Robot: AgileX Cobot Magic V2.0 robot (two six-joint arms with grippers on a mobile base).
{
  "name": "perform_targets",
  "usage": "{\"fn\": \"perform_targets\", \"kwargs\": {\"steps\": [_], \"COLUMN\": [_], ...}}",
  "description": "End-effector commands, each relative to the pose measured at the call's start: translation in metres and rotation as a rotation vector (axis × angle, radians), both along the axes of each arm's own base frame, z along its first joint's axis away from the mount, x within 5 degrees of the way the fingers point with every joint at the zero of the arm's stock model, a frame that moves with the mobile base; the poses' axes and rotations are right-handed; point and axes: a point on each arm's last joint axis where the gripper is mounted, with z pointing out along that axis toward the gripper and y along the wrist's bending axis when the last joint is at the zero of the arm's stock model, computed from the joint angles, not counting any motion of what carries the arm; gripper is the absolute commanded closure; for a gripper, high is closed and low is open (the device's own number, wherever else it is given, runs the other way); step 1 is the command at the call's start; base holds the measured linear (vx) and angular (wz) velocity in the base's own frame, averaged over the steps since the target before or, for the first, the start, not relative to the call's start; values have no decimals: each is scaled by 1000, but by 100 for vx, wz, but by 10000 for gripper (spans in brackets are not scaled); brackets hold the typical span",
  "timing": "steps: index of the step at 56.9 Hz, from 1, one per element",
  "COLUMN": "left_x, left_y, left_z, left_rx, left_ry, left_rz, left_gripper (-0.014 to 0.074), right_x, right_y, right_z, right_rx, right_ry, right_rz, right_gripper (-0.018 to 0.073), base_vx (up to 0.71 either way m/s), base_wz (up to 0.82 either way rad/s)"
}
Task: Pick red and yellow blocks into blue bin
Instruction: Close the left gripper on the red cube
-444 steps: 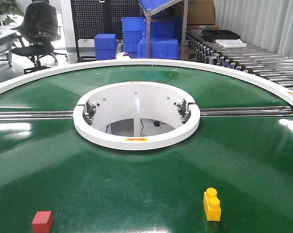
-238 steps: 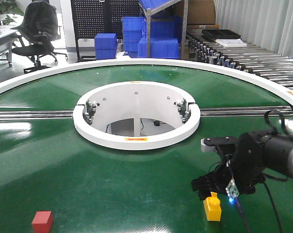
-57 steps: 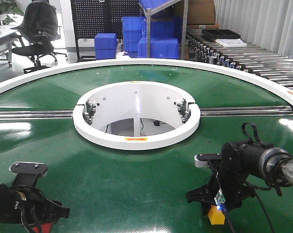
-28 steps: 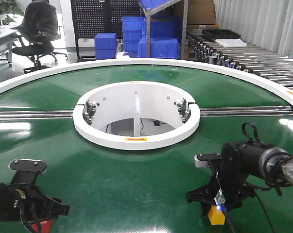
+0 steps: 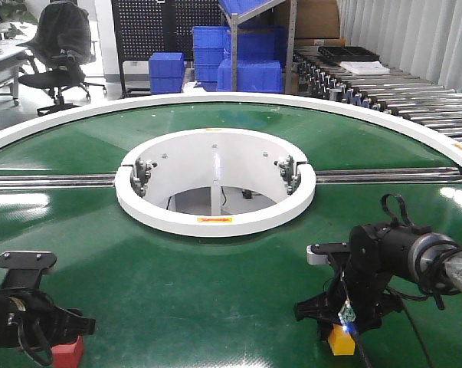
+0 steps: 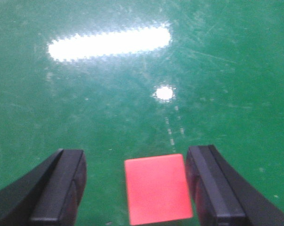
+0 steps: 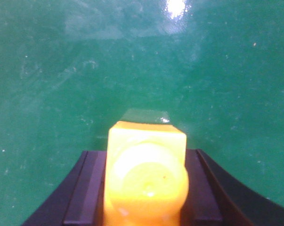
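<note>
Left wrist cam: left gripper [image 6: 134,155] spread wide above the red block [image 6: 158,190], not yet around it. Right gripper [image 7: 145,153] clamped on the yellow brick [image 7: 146,136].

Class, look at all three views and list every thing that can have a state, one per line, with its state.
Left end effector: open, hovering above the red block.
Red block: lying flat on the green surface, not gripped.
Right end effector: shut on the yellow brick.
Yellow brick: clamped; whether it is lifted cannot be told.
</note>
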Motion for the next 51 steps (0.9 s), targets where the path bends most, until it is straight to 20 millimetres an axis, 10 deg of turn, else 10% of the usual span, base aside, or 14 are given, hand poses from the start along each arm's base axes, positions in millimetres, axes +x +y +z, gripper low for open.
{"fn": "perform_targets", "kwargs": {"steps": [1, 36, 51], "left_x": [5, 10, 11], "left_y": [-6, -10, -10], "left_z": [27, -8, -11], "left_rx": [-19, -13, -12], "left_ry": [-123, -10, -8], "left_rz": [-5, -9, -8], "left_gripper": [38, 59, 481], "right_x": [4, 4, 4], "right_y": [-2, -2, -2], "right_z": [39, 39, 39], "right_rx": [16, 16, 16], "right_ry": [-133, -134, -133], "right_rz": [6, 6, 6], "right_gripper": [569, 569, 569], "base_vx": [0, 0, 0], "base_wz": [0, 0, 0]}}
